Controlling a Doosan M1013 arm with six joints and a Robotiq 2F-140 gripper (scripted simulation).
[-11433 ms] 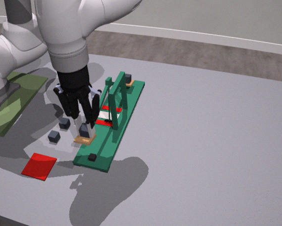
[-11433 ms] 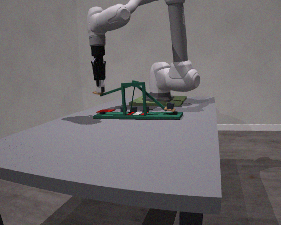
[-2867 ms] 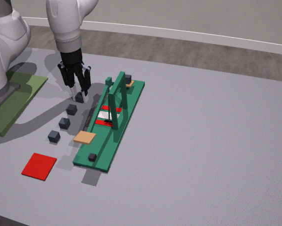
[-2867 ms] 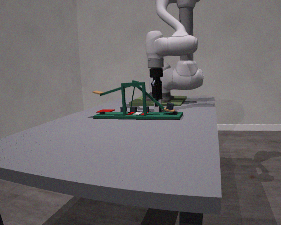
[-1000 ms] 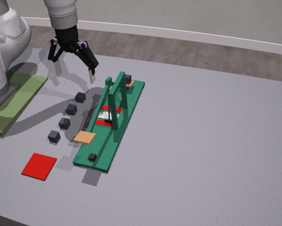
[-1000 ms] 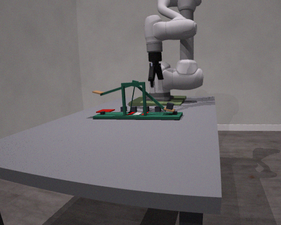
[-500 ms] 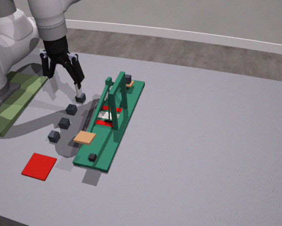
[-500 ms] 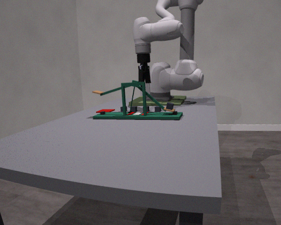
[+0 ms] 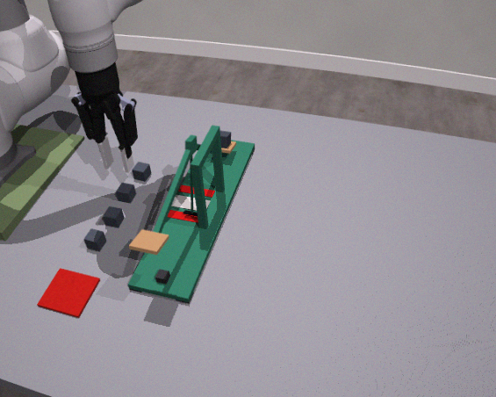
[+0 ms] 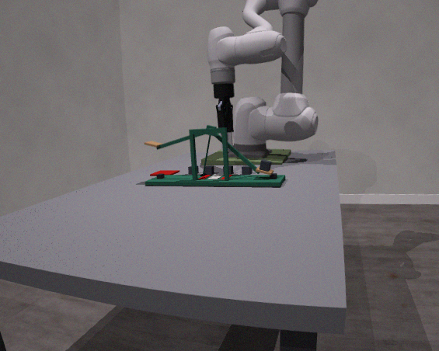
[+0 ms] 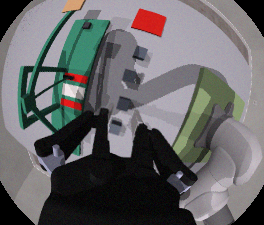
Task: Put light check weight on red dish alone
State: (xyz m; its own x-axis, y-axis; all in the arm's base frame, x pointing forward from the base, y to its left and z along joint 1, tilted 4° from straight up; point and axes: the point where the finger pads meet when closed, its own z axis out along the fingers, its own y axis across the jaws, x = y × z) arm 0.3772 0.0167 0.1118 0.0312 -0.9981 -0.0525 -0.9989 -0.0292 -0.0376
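From the top we see the pincer [image 9: 118, 169] [image 10: 230, 145] [image 11: 122, 112] partly open, empty, above the table [image 9: 334, 246] [image 10: 203, 225] [image 11: 174, 49]; four dark weights [image 9: 125, 192] [image 10: 246, 170] [image 11: 130, 76] stand in a row between the red dish [image 9: 68, 292] [image 10: 165, 172] [image 11: 149, 22] and the pincer.

From outside we see what the top view half hides: a fifth weight [image 9: 225, 139] [image 10: 266, 165] on the lowered, tilted pan [image 9: 229, 148] [image 10: 266, 172].

Our wrist view misses that weight, but shows the pointer [image 9: 192, 193] [image 10: 207, 155] [image 11: 49, 88] reaching a red field. The dish lies flat, square and bare.

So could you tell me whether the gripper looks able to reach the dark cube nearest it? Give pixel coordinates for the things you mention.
Probably yes: the black two-finger gripper [image 9: 116, 168] [image 11: 122, 112] hangs beside that cube [image 9: 141, 171] [image 11: 116, 126], its parted fingers apparently holding nothing, with the green balance [image 9: 159, 272] [image 11: 89, 44] off to one side.
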